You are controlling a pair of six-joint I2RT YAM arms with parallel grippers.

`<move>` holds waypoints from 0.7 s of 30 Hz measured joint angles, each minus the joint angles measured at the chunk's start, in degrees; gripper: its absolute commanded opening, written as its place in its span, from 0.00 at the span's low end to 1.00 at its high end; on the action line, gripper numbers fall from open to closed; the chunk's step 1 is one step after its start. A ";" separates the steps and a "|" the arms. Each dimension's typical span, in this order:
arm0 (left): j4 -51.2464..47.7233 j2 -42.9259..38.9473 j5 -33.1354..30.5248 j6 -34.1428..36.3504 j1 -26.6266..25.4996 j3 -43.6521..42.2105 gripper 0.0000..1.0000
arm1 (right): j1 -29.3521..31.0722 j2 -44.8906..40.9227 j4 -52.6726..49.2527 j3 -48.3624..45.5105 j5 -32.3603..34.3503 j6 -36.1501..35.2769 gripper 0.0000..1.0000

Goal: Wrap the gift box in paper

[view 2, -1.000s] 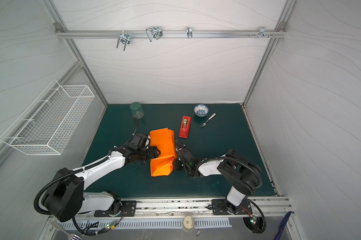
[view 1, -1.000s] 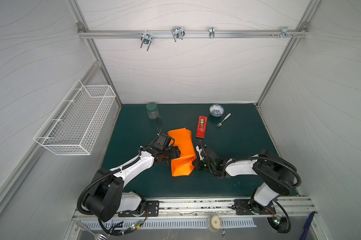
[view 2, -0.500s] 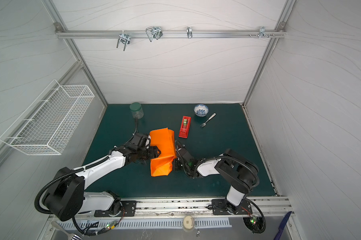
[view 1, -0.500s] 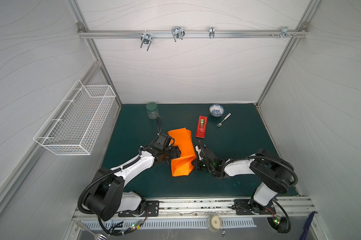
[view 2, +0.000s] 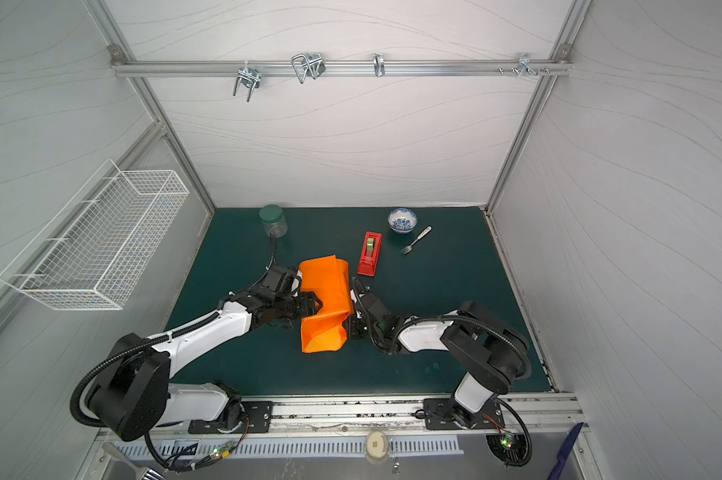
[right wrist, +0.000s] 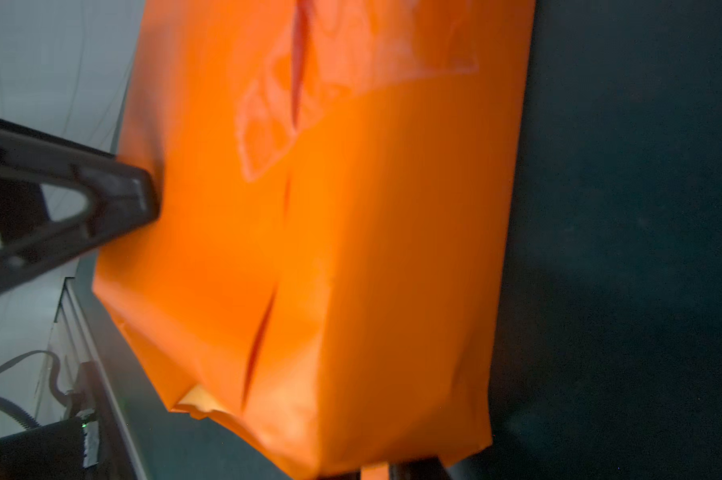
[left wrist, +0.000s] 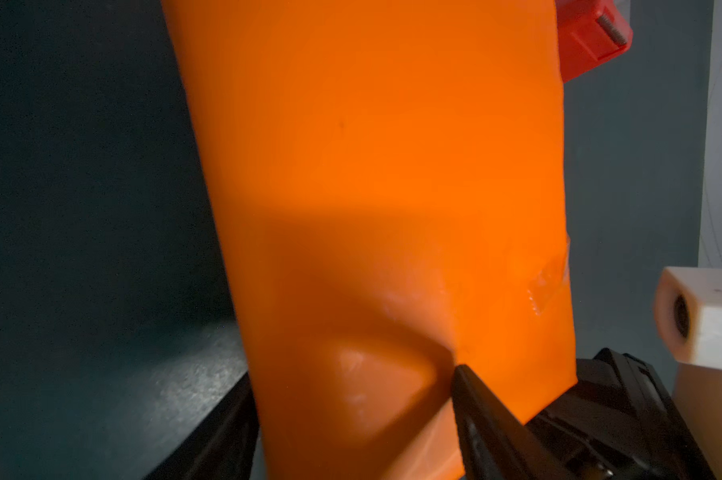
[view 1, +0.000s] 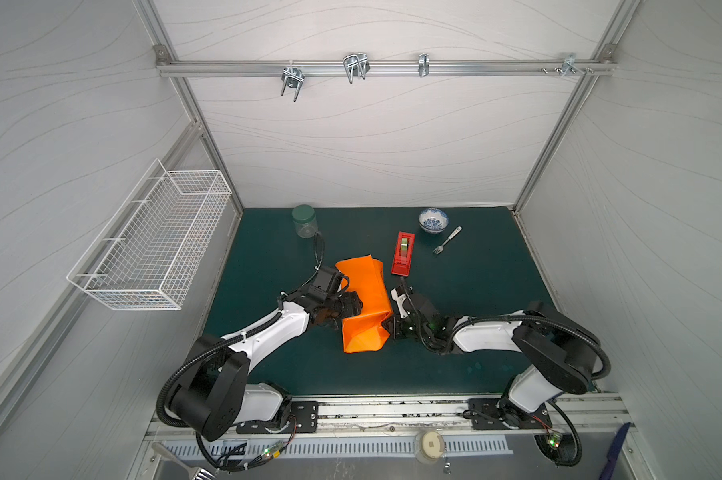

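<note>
The left gripper (view 1: 354, 306) has its jaws spread wide and closed across the paper (view 1: 363, 286). In the left wrist view one finger (left wrist: 488, 419) dents the orange face and the other sits against the opposite side, so it is clamping the wrapped bundle. Of the right gripper (view 1: 394, 328) only the very tips show at the edge of the right wrist view, with a sliver of orange between them. Whether it is pinching that paper or free of it, I cannot tell.

The gift box shows none of its own surface. I judge it to be inside the paper, which sits mid-mat. In both top views the bundle's long axis runs from 12 to 6 o'clock. The left gripper meets it at its 9 o'clock and the right gripper touches it at about 4 o'clock, so the bundle lies crosswise between the two.

Clear tape strips (right wrist: 264, 124) bridge a lengthwise seam. The 6 o'clock end looks only loosely folded, with a gap at its corner. I judge that closing this end comes next, and the right gripper is the nearer one.

The red tape dispenser (view 1: 403, 253) stands just beside the bundle at 1 o'clock, also on the right arm's side.
</note>
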 measured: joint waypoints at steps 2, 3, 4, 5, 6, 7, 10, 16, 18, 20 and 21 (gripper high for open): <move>0.00 0.00 0.00 0.00 0.00 0.00 0.72 | -0.26 -0.90 -0.52 -0.07 -0.81 -0.33 0.16; 0.00 0.00 0.00 0.00 0.00 0.00 0.72 | -0.44 -1.38 -0.61 -0.24 -1.25 -0.46 0.15; 0.00 0.00 0.00 0.00 0.00 0.00 0.72 | -0.57 -1.86 -0.66 -0.48 -1.44 -0.57 0.14; 0.00 0.00 0.00 0.02 0.00 0.00 0.72 | -0.72 -2.27 -0.85 -0.76 -1.68 -0.63 0.13; 0.00 0.00 0.00 0.02 0.00 0.00 0.72 | -0.94 -2.67 -0.98 -1.16 -1.86 -0.70 0.13; 0.00 0.00 0.00 0.04 0.00 0.00 0.72 | -1.18 -2.97 -1.09 -1.55 -2.05 -0.72 0.12; 0.02 0.00 0.00 0.09 0.00 0.00 0.72 | -2.03 -3.34 -1.53 -2.62 -2.29 -0.83 0.10; 0.04 0.02 0.00 0.13 0.00 0.00 0.72 | -3.50 -2.34 -1.92 -2.64 -2.51 -1.22 0.08; 0.07 0.04 0.02 0.13 0.00 0.00 0.72 | -3.65 -1.18 -1.53 -2.21 -2.51 -1.20 0.08; 0.15 0.13 0.09 0.15 0.00 0.02 0.72 | -3.65 0.22 -0.72 -1.68 -2.58 -1.11 0.08; 0.22 0.22 0.13 0.15 0.00 0.02 0.72 | -3.65 0.76 -0.26 -1.46 -2.64 -0.94 0.07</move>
